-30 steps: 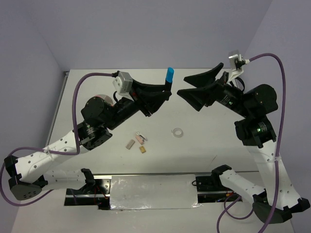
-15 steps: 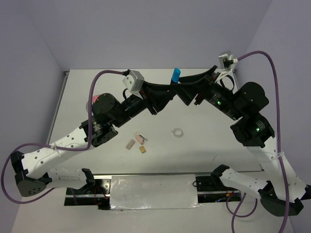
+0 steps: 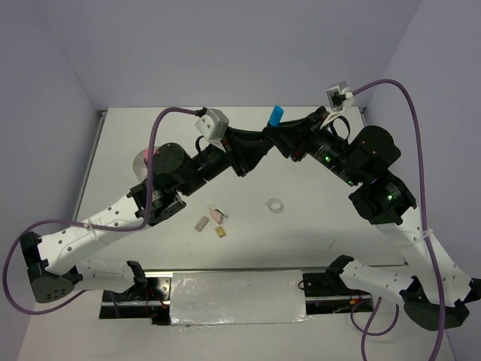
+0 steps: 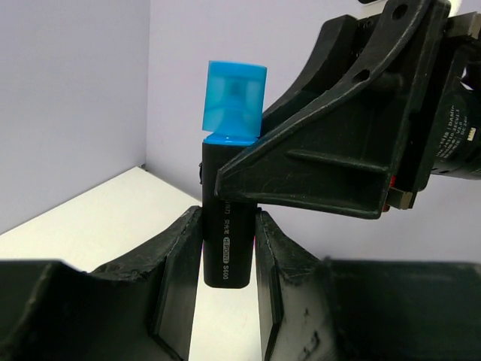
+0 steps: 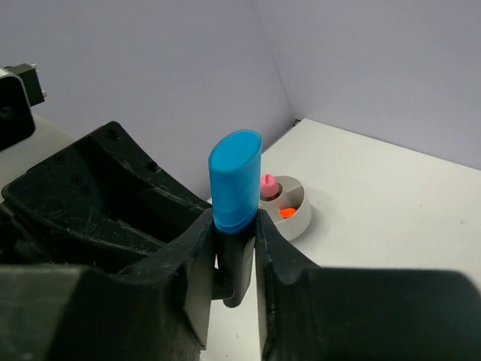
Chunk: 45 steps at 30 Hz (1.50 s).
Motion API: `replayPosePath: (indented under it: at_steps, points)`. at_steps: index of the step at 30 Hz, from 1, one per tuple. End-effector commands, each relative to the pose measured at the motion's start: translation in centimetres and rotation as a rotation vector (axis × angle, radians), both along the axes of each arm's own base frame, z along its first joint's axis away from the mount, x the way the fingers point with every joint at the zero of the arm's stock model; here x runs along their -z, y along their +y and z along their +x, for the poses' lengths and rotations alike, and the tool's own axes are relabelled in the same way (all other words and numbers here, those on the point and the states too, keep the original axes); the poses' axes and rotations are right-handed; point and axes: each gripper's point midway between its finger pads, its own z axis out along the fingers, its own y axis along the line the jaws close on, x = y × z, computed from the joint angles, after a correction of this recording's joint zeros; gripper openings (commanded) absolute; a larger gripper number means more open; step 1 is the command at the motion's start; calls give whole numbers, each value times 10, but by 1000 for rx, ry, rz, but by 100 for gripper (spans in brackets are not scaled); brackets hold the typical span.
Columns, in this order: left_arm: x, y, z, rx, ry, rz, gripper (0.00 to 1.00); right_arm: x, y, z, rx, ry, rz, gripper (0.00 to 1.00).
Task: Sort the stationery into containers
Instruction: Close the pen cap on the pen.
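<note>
a matte white bench (image 3: pixel 323 226) sits between plain lilac walls (image 3: pixel 225 45). above it, left jaws and right jaws both clamp the smooth black marker (image 4: pixel 224 233), glossy blue cap (image 5: pixel 235 180) up; round white bowl (image 5: pixel 297 220) lies well apart.

Bowl (image 3: pixel 138 159) mostly hidden behind left arm (image 3: pixel 113 218); small pieces (image 3: pixel 214 220), perhaps blocks, too small to tell.

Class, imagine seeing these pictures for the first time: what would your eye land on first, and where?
The blue-capped marker, held in mid-air over the table's far side, gripped low by the left gripper and just under its cap by the right gripper. Next, the clear ring and small blocks lying loose on the table between the arms.
</note>
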Motion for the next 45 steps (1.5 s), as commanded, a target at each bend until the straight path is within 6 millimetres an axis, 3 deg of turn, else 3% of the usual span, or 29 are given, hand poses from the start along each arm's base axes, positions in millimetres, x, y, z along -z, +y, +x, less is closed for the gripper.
replayPosePath:
  at_steps: [1,4,5,7,8,9,10,15,16,18,19,20,21,22,25,29,35,39,45]
  points:
    - [-42,7,-8,5,-85,-81,0,-10,-4,2,25,-56,22,23]
    - [-45,7,-4,-13,-81,-78,1,-11,-3,-3,2,-73,30,7]
    - [-48,7,-4,-12,-83,-80,9,-12,-3,-5,-2,-81,35,0]
    - [-44,3,-3,-8,-75,-65,23,-13,-2,-8,-16,-93,38,0]
    - [-46,2,-4,1,-77,-64,50,-15,-2,-10,-22,-103,36,0]
    - [-44,1,-5,9,-76,-57,63,-16,-2,-12,-31,-112,30,0]
    - [-42,1,-6,19,-71,-52,99,-17,-2,-13,-33,-124,20,0]
    - [-36,2,-9,49,-31,3,99,-24,1,-30,-151,-241,-86,0]
    - [-32,1,-13,70,-26,30,99,-23,6,-43,-238,-268,-107,0]
    - [-32,1,-27,143,-40,54,99,-26,0,-44,-290,-283,-139,0]
    - [-33,2,-34,178,-45,59,99,-23,4,-61,-412,-297,-156,0]
    - [-33,3,-38,213,-53,65,99,-28,0,-59,-431,-303,-165,0]
    - [-35,3,-55,310,-75,72,99,-27,1,-63,-472,-291,-170,0]
    - [-38,4,-66,370,-95,74,99,-33,1,-83,-577,-323,-178,0]
    - [-43,8,-91,523,-128,74,99,-44,-1,-97,-681,-333,-150,0]
    - [-45,15,-96,553,-126,55,99,-51,-3,-119,-813,-360,-120,0]
    - [-53,13,-95,582,-101,0,93,-44,-3,-121,-841,-339,-95,0]
    - [-58,6,-97,641,-80,-23,86,-45,-2,-115,-800,-337,-93,0]
    - [-50,-8,-96,713,-28,-30,55,-49,-4,-116,-766,-353,-85,0]
